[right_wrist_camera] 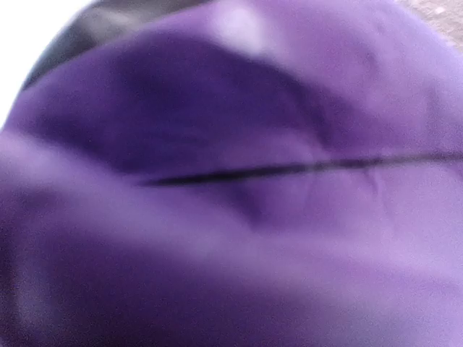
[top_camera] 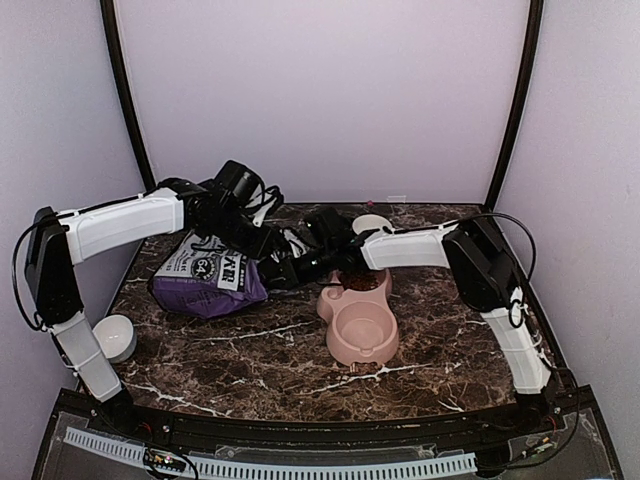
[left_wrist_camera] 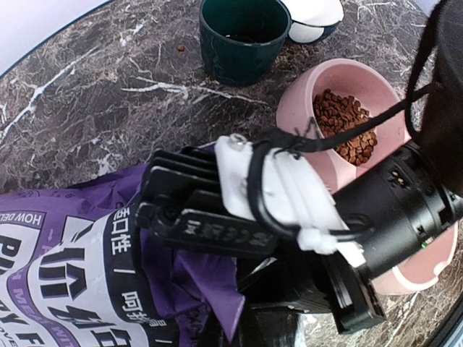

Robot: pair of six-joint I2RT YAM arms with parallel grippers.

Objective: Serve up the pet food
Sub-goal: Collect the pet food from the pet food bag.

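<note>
The pet food lies as a heap of reddish-brown kibble in the far compartment of the pink double bowl; from above the pet food shows just past the right arm. The near compartment of the bowl looks bare. A purple-and-grey bag lies on its side to the left. My left gripper is shut on the bag's top edge, where a purple fold is pinched. My right gripper holds a clear scoop in the bag's mouth, and its fingers cross the bag. Purple film fills the right wrist view.
A dark green cup stands behind the bowl, with a white dish beside it. A small white bowl sits at the table's left edge. The two arms meet over the middle of the marble top. A stray pellet lies near the cup.
</note>
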